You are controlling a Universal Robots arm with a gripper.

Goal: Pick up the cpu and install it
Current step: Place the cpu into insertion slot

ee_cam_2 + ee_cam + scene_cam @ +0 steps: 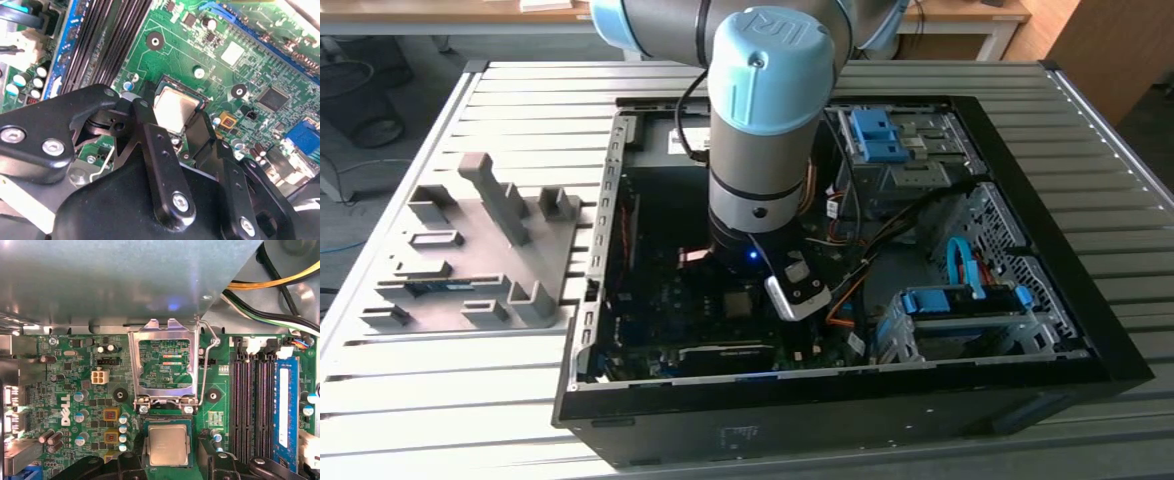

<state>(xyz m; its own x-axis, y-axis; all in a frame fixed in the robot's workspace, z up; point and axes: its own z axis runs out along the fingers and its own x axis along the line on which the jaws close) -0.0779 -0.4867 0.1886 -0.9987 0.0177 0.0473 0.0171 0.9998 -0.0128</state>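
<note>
Open computer case [854, 425] lying on a slatted worktop [520, 400]. A grey parts fixture [480, 250] stands beside it, towards the exterior view's left. The arm [767, 120] reaches straight down into the case, and its lower end is close above the motherboard [75, 390].

In the first wrist view, the cpu [168, 444] lies flat in its socket [168, 420] with its silver lid upward and its edges square to the socket rim. The load plate [162, 330] is swung open and stands up from its hinge just beside the socket, so the board shows through its window. The retention lever [204, 365] is released and runs along one side of the plate. Memory slots [250, 400] run parallel to the socket on the lever side, and one of them holds a blue module [283, 405]. Yellow, black and green cables [270, 285] cross the case wall beyond the plate.

In the second wrist view, the end effector [171, 112] hangs directly over the socket. Its black fingers [155, 150] are parted slightly wider than the cpu, one on each side and close to the socket edges. A dark strip of socket rim shows between the nearer finger and the chip. The end effector has hold of nothing, and the cpu rests in the socket between the two fingertips.
</note>
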